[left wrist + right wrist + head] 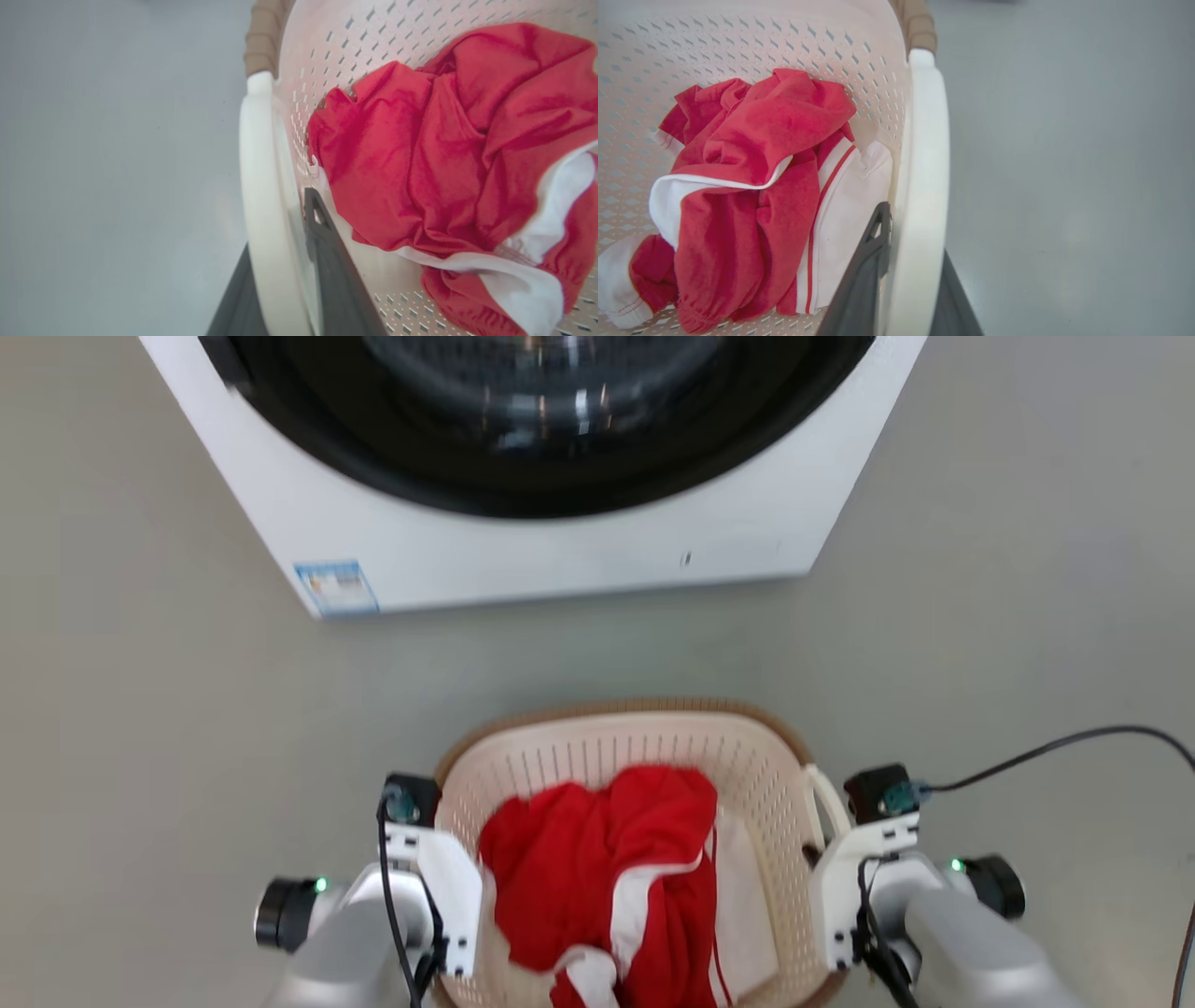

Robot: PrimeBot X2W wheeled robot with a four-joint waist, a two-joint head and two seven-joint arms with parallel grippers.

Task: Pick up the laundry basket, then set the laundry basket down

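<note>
The laundry basket [597, 751] is before the white washing machine [560, 555], between our arms, a red and white garment [597, 859] inside; whether it touches the floor [140, 709] we cannot tell. Our left pincer [280, 224] is clamped on its left loop handle [261, 186], one finger inside the wall and one outside, and our right pincer [914, 231] clamps the right handle [924, 163] likewise.

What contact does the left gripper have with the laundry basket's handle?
Touching. In the left wrist view the left gripper clamps the laundry basket's white handle, a dark finger on each side.
</note>
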